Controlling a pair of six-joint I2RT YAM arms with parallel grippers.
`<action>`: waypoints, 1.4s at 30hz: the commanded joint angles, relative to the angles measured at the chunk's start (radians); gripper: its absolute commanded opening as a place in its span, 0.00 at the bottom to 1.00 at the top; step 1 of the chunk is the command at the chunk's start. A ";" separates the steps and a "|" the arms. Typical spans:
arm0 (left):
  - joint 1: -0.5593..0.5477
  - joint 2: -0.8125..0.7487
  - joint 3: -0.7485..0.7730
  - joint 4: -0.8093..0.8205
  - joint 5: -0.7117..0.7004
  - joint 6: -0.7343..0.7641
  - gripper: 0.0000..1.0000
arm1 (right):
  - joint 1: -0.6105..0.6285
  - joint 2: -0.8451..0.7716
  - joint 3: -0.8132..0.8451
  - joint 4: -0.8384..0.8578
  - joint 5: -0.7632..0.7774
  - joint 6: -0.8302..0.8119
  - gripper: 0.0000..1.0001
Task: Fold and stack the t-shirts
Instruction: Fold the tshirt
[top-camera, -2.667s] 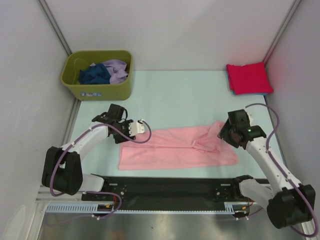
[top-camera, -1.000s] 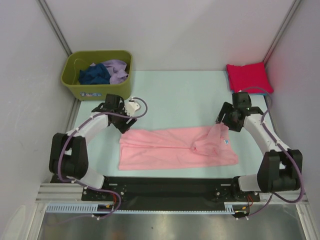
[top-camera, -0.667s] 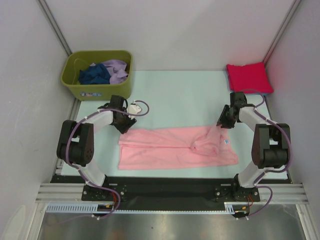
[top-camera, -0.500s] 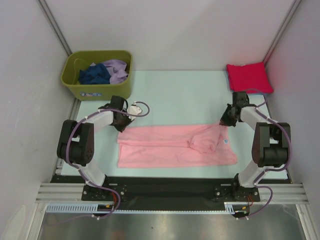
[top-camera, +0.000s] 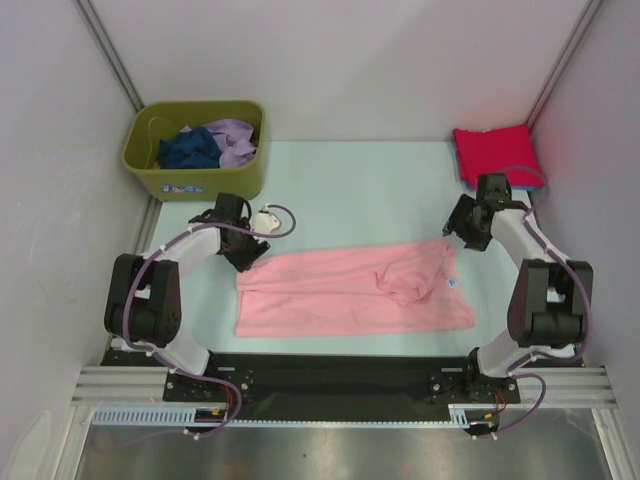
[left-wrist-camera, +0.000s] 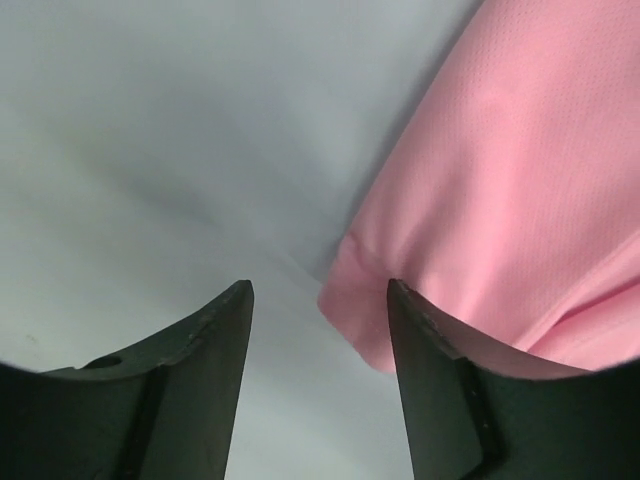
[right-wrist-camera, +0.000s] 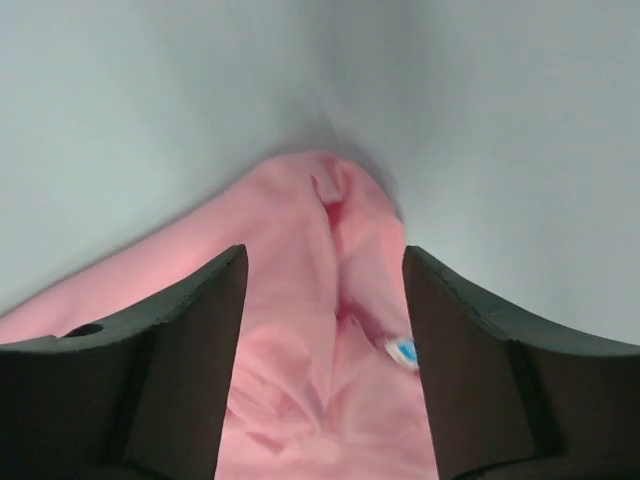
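Mid-fold on the pink t-shirt (top-camera: 355, 290), which lies flat and centred, close to the near edge of the table (top-camera: 360, 190). My left end effector (left-wrist-camera: 318, 292) sits over the shirt's far-left corner and the right end effector (right-wrist-camera: 325, 262) over the far-right one, both wide open and holding nothing. Next up, I reckon: pinch the shirt with the right end effector first, while the left one stays open.

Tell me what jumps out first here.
The large light pink t-shirt lies spread across the near middle of the table. The left hand is open at its far left corner and the right hand is open at its far right corner. Behind it, a folded red t-shirt sits at the far right, and an olive-green bin at the far left holds a navy shirt and a lavender shirt.
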 joint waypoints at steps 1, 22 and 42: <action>0.005 -0.094 0.049 -0.041 -0.001 0.018 0.62 | 0.000 -0.201 0.021 -0.260 0.191 0.092 0.67; -0.061 0.058 0.009 -0.064 0.096 0.106 0.50 | -0.002 -0.556 -0.593 -0.154 0.209 0.589 0.33; -0.326 -0.050 -0.089 -0.340 0.465 0.018 0.09 | 0.082 0.381 0.321 0.224 0.083 0.318 0.00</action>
